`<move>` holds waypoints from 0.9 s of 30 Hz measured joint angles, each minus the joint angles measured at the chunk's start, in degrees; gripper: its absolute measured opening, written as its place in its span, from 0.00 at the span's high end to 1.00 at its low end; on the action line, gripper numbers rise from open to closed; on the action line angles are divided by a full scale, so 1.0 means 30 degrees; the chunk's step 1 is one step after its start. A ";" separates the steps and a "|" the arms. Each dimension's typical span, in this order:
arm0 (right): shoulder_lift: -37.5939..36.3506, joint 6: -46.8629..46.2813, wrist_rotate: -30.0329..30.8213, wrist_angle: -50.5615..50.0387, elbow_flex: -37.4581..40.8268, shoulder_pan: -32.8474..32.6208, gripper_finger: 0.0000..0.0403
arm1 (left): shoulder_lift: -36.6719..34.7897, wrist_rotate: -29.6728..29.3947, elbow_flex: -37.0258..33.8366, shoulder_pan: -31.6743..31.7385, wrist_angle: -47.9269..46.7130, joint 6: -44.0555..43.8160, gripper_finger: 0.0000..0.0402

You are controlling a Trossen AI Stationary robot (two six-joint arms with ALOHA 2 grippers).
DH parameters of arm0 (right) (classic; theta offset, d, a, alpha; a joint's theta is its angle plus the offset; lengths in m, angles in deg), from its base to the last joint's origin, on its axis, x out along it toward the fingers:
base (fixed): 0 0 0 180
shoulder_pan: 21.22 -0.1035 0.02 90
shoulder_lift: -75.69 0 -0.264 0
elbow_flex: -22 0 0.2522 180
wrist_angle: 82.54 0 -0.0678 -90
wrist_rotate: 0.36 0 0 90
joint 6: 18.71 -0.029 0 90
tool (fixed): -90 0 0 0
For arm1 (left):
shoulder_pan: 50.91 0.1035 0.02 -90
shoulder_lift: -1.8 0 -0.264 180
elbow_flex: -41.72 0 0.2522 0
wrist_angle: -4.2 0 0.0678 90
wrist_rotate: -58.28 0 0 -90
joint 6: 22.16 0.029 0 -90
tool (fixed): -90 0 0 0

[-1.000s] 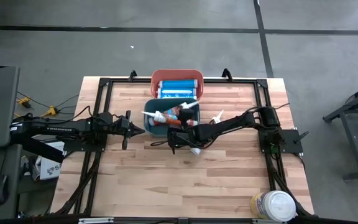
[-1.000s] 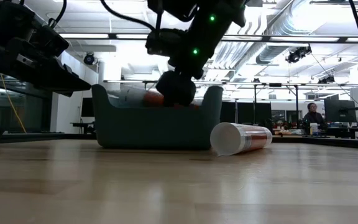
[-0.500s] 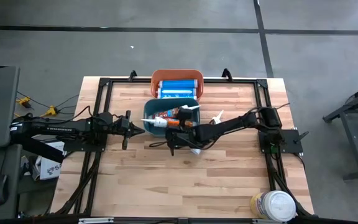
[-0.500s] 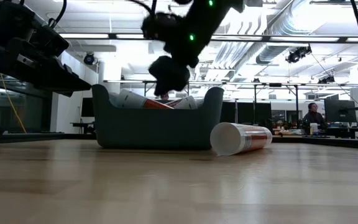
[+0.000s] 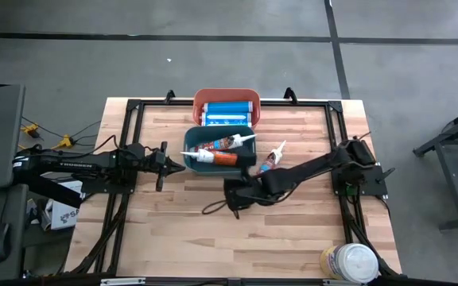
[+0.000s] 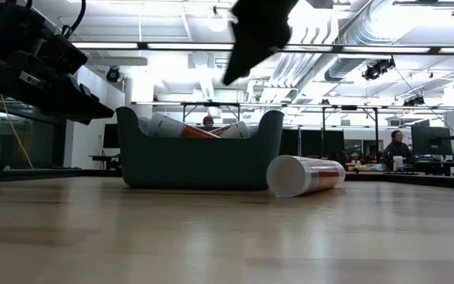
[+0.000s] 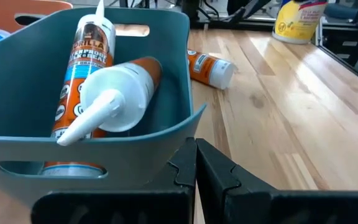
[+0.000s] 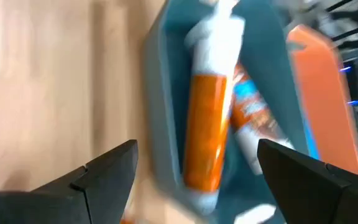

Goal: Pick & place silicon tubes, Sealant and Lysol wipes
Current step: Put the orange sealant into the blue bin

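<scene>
A teal bin [image 5: 219, 149] stands mid-table and holds two sealant tubes: an orange one with a white nozzle [image 5: 213, 156] and one with a blue-and-orange label [image 5: 230, 143]. Both also show in the left wrist view [image 7: 120, 87] [image 7: 84, 56]. A third tube [image 5: 273, 157] lies on its side on the table, right of the bin. My right gripper [image 5: 233, 195] hovers open and empty, just nearer than the bin. My left gripper [image 7: 196, 163] is shut, right beside the bin's left wall. The Lysol wipes canister [image 5: 348, 262] stands at the near right corner.
An orange bin [image 5: 227, 107] with slim blue cartridges [image 5: 229, 113] stands just beyond the teal bin. A black frame [image 5: 133, 107] runs around the table's edges. Bare wood [image 5: 213, 238] lies across the near half of the table.
My right gripper has risen out of the teal bin and drawn back toward the table's near edge. The orange tube that it had low in the bin now lies in the bin on its own.
</scene>
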 joint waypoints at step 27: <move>-0.1646 -0.4726 -0.6762 -0.5110 0.2299 -0.1586 0.20 | 0.0002 -0.0022 0.0000 0.0000 -0.0165 0.0000 1.00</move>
